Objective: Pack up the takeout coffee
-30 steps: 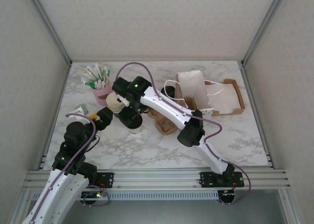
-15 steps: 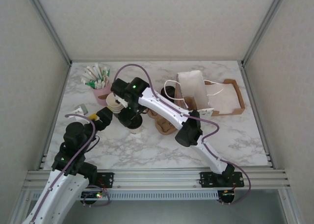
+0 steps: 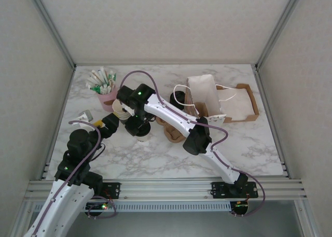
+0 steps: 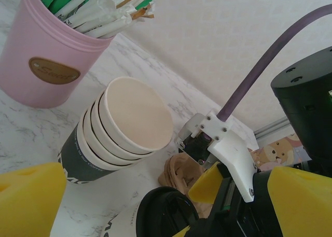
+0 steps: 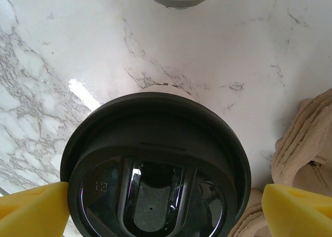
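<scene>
Straddling the takeout coffee on the counter beside the paper cup stack with the right pincer spread, having edged slightly leftward, so likely ready to clamp, with the left pincer spread nearby.

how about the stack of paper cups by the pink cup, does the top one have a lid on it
No, the top cup of the stack is open, showing its bare cream inside.
</scene>
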`<state>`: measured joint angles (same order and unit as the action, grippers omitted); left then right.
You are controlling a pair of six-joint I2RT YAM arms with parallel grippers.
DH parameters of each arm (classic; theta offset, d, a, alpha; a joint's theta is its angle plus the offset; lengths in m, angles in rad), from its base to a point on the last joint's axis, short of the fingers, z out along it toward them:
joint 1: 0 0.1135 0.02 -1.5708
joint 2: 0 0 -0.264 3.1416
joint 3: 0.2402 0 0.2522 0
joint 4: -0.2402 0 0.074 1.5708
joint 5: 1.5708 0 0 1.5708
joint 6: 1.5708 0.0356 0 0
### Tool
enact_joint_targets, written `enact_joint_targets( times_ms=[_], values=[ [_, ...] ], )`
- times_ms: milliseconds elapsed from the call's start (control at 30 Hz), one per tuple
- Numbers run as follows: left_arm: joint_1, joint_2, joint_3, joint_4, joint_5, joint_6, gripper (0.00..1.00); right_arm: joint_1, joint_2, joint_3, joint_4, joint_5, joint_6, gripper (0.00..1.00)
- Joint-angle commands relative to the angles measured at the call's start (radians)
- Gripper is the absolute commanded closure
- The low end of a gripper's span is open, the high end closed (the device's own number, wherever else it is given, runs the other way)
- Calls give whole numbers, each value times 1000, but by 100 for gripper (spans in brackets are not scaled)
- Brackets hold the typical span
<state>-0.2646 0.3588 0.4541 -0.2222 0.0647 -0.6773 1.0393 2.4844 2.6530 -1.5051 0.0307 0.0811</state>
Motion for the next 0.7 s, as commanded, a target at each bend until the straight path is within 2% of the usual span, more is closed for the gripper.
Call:
enact_joint_targets(
  times_ms=[0, 667],
  values=[
    [10, -11, 5, 1, 11, 19, 0, 15, 11, 42, -29, 28, -7, 6],
    [10, -21, 3, 2, 12, 21, 0, 42, 9, 62, -34, 80, 17, 12]
  ],
)
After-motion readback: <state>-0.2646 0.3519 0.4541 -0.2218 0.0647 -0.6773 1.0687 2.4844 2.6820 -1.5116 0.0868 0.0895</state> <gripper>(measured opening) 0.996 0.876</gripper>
